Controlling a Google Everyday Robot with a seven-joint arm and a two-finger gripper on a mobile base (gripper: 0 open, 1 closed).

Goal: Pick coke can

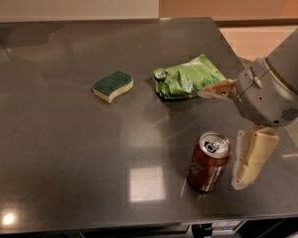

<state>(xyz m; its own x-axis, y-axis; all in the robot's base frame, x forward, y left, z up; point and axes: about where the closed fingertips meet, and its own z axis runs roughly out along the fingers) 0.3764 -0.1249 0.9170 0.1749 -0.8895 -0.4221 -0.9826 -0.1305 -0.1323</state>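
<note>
The coke can point(208, 162) stands upright near the front edge of the dark table point(64, 133). It is dark red-brown with a silver top and pull tab. My gripper point(233, 125) hangs just right of and above the can, at the end of the grey arm coming in from the right. It is open and empty. One cream finger point(253, 157) points down right beside the can, a small gap away from it. The other finger point(216, 89) sticks out to the left, behind the can.
A crumpled green chip bag point(186, 78) lies behind the can, close to the upper finger. A green and yellow sponge point(112, 86) lies at mid table. The table's right edge runs just beyond the arm.
</note>
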